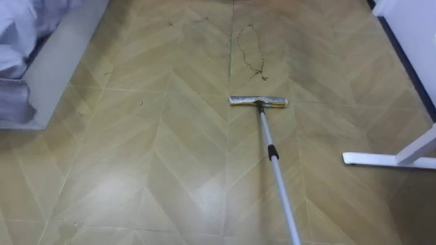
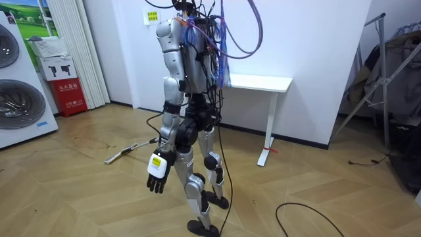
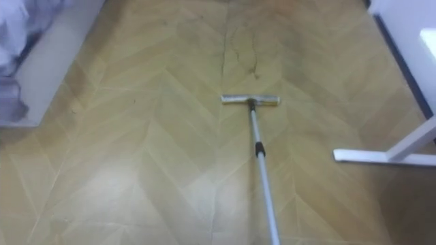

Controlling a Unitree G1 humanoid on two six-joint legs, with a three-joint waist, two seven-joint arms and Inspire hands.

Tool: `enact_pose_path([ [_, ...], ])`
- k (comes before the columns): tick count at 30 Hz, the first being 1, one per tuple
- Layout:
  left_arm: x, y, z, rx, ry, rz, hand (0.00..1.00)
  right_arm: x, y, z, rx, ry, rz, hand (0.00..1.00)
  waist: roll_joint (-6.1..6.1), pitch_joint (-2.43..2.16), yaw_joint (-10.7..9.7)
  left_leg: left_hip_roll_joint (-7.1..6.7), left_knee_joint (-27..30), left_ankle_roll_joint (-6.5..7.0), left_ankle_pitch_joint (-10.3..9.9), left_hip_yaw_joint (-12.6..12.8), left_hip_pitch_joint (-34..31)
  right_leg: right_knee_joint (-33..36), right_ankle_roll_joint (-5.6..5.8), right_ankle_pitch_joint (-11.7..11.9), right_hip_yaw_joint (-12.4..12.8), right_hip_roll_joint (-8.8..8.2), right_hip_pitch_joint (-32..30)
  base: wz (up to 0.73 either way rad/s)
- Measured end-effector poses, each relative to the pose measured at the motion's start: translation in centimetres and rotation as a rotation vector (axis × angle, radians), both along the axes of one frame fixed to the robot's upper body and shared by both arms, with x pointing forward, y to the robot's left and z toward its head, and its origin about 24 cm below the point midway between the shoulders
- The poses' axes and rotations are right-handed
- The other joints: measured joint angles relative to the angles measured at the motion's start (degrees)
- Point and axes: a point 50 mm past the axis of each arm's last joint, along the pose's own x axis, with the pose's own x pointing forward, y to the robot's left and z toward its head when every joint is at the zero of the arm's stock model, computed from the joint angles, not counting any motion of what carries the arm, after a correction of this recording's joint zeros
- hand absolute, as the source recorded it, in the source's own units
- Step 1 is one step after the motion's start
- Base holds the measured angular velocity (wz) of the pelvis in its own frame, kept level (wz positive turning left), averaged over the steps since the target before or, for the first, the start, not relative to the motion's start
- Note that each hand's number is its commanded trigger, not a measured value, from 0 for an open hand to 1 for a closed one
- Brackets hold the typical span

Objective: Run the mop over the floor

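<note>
A mop's flat head rests on the wooden floor ahead of me, set crosswise. Its silver handle runs from the head back towards me and leaves the lower edge of the picture. Just beyond the head, a thin dark scribble of dirt marks the floor. In the room view I stand upright facing the mop, whose head rests on the floor at the room view's left. My left hand hangs at my side with relaxed fingers and holds nothing.
The white foot of a table rests on the floor to my right; the table stands against the wall. A white unit with grey cloth is at my left. Washing machines and a red box stand farther off.
</note>
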Motion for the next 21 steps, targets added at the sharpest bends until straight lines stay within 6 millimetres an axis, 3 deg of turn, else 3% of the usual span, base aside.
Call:
enact_pose_path([
  [4,0.5,-0.2,-0.1,-0.009,0.009,-0.003,0.0,0.5,-0.3,0.1,-0.011,-0.024,-0.014,1.0,0.57,0.04,0.11,0.03,1.51,0.04,0.02,-0.07,-3.8,2.04,0.0,-0.01,-0.51,-0.29,-4.1,0.05],
  [7,1.4,-0.4,-0.2,-0.014,0.01,-0.008,0.0,1.2,-0.5,0.3,-0.028,-0.046,-0.037,1.0,1.0,0.35,-0.35,-0.26,3.7,0.28,0.17,-0.84,-7.81,4.89,-0.08,-0.31,-1.89,-1.08,-8.13,0.14],
  [10,2.4,-0.3,-0.1,-0.01,-0.009,-0.002,0.0,2.0,-0.6,0.5,-0.022,-0.079,-0.075,1.0,0.34,0.68,-0.41,-1.29,6.63,0.37,0.22,-0.89,-12.53,10.95,-0.11,-2.53,-1.35,-2.69,-13.94,0.16],
  [14,2.9,0.0,0.0,-0.012,0.006,0.029,0.0,3.1,-1.2,0.8,-0.016,-0.117,-0.138,1.0,-0.21,0.99,-0.53,-2.7,15.53,0.7,-0.24,-1.66,-22.12,20.13,-0.29,-5.94,-0.97,-4.85,-22.67,0.3],
  [18,1.9,0.3,-0.2,-0.002,0.102,0.022,0.0,4.1,-2.4,1.3,-0.026,-0.131,-0.18,1.0,0.64,1.23,0.82,-1.75,27.63,0.23,-4.49,-2.61,-30.19,30.25,-1.34,-10.09,-1.07,-4.86,-29.23,0.24],
  [20,1.7,0.5,-0.2,-0.003,0.138,0.025,0.0,4.9,-3.3,1.7,-0.035,-0.136,-0.207,1.0,1.25,1.5,1.86,-1.51,35.74,-0.26,-8.04,-4.24,-35.04,38.88,-2.43,-14.01,-1.2,-4.7,-33.58,0.39],
  [21,1.6,0.8,-0.1,0.0,0.152,0.025,0.0,5.2,-3.6,1.8,-0.043,-0.125,-0.212,1.0,1.36,1.46,2.14,-1.5,39.17,-0.69,-8.78,-5.0,-36.87,42.31,-3.41,-15.7,-1.14,-4.47,-35.27,0.41],
])
